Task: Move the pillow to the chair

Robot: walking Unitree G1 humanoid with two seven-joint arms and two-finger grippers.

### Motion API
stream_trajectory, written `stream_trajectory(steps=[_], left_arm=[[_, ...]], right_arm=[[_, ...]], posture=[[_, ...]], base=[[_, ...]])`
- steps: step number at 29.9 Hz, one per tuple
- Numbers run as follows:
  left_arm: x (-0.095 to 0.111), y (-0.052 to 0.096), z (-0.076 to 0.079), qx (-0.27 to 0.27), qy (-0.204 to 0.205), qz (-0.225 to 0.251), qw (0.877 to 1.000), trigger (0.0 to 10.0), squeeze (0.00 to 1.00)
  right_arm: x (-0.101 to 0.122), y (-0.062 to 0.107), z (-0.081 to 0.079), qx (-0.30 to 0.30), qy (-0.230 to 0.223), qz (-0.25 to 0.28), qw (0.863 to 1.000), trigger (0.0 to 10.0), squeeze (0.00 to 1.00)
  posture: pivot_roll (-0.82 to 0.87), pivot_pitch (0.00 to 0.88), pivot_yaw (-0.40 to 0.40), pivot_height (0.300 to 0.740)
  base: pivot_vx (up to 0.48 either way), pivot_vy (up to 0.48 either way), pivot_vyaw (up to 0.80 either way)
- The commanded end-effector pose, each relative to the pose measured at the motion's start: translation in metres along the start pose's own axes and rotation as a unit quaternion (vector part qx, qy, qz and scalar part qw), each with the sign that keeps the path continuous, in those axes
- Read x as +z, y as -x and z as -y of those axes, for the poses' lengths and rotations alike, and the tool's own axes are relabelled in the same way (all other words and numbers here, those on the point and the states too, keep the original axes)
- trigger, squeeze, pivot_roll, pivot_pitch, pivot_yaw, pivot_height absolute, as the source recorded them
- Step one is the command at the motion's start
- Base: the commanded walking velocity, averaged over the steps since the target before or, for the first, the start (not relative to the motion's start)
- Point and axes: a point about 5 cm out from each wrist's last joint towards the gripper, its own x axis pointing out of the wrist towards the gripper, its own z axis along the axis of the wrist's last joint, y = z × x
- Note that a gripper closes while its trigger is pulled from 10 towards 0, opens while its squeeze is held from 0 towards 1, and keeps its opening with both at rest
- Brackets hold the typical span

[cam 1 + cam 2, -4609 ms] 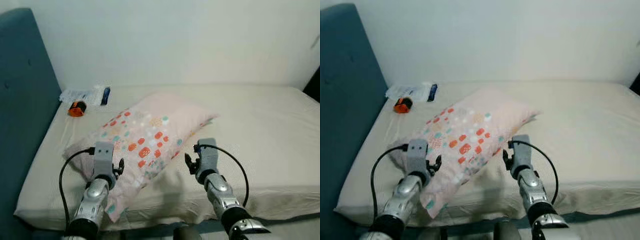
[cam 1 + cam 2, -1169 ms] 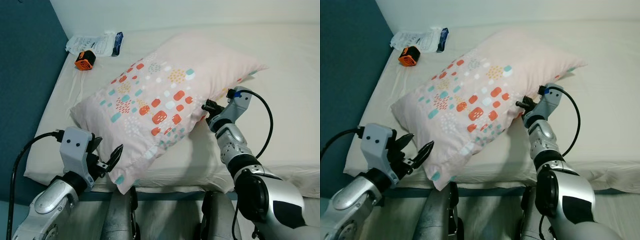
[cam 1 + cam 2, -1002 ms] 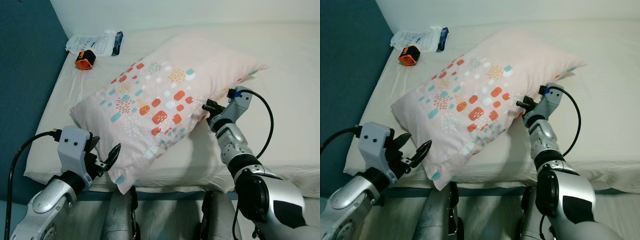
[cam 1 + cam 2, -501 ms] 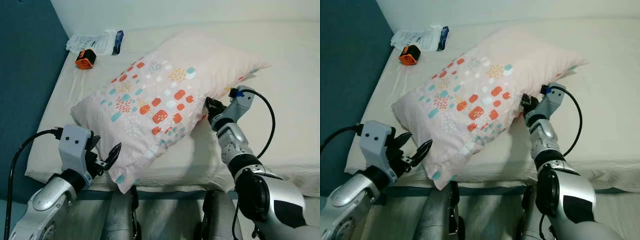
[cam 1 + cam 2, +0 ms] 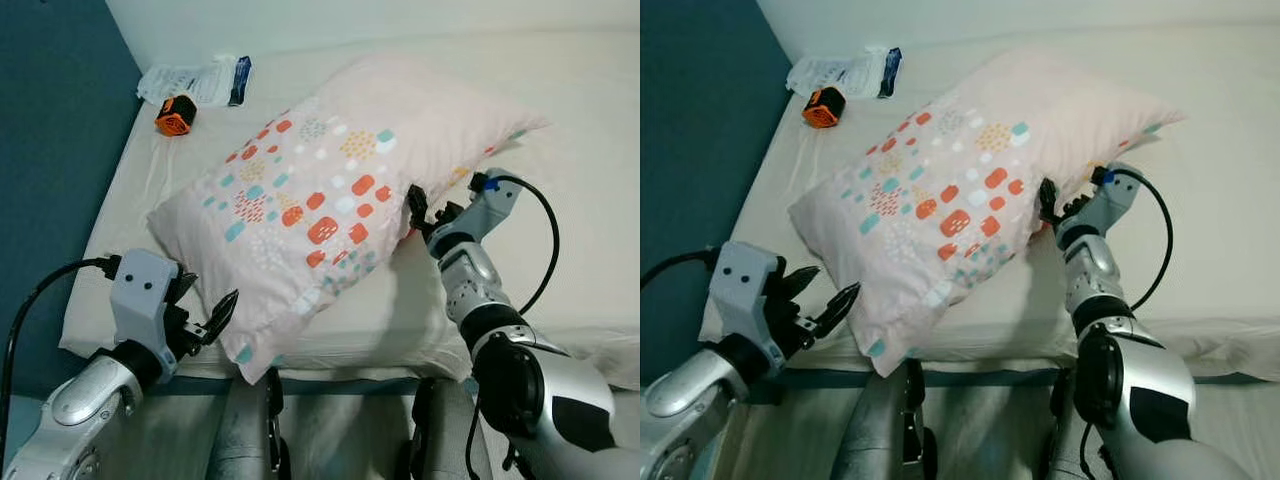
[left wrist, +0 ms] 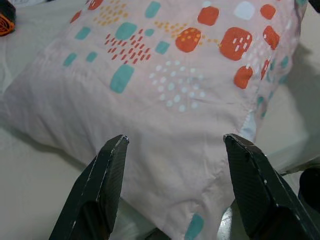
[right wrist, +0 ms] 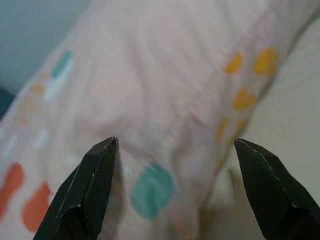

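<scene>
One pillow, pale pink with orange and teal patches, lies diagonally on the bed, its lower corner overhanging the near edge of the mattress. No chair can be seen, so the transfer is judged not yet started.

Both grippers bracket the pillow, apparently to take it from two sides. The left gripper sits at the near edge beside the overhanging corner, fingers spread, gripping nothing. The right gripper presses against the pillow's long side toward the bed's middle, fingers also spread and holding nothing.

The head views show an orange object and a white packet near the far left corner. The wrist views alone confirm the gap: fabric lies between both finger pairs, unclamped.
</scene>
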Motion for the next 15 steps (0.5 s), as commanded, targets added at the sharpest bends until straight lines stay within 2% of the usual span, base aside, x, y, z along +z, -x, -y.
stream_trajectory(steps=[1, 2, 10, 15], left_arm=[[0.000, 0.005, -0.002, 0.000, -0.006, -0.011, 1.000, 10.0, 0.00], [0.000, 0.005, -0.002, -0.003, -0.009, -0.013, 1.000, 10.0, 0.00], [-0.001, 0.006, -0.002, -0.004, -0.010, -0.017, 1.000, 10.0, 0.00], [-0.002, 0.005, -0.002, -0.005, -0.010, -0.018, 1.000, 10.0, 0.00]], right_arm=[[-0.008, 0.001, -0.004, 0.005, -0.016, -0.016, 1.000, 10.0, 0.11], [-0.007, -0.001, -0.013, 0.029, -0.018, -0.014, 0.999, 10.0, 0.00], [-0.012, -0.003, -0.035, 0.100, 0.003, -0.029, 0.995, 10.0, 0.00], [-0.015, -0.002, -0.039, 0.110, 0.018, -0.038, 0.993, 10.0, 0.00]], posture=[[0.42, 0.299, 0.096, 0.575], [0.42, 0.300, 0.099, 0.575], [0.41, 0.298, 0.099, 0.575], [0.41, 0.297, 0.097, 0.575]], base=[[0.000, 0.000, 0.00], [0.000, 0.000, 0.00], [0.000, 0.000, 0.00], [0.000, 0.000, 0.00]])
